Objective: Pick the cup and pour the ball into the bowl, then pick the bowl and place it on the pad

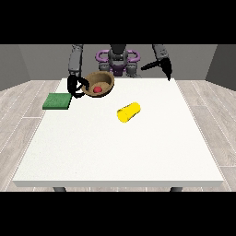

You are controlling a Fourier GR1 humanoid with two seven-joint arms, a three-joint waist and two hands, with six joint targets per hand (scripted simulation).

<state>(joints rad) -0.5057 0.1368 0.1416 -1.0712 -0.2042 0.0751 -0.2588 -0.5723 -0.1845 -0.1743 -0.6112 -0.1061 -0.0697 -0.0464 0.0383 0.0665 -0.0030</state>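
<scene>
Beside the green pad (57, 101), my hand at the view's left (75, 86) curls round the bowl (99, 84), ball (97, 89) already inside, placing remains.

White table (120, 152) on pale wood-plank floor (18, 106), grey walls (27, 60) behind

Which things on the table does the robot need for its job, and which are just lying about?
Needed for the job:
- brown bowl, tilted, gripped by the hand at the view's left
- red ball, inside the bowl
- green pad, at the table's left edge
- yellow cup, lying on its side

Just lying about:
- nothing; the hand at the view's right holds nothing
</scene>
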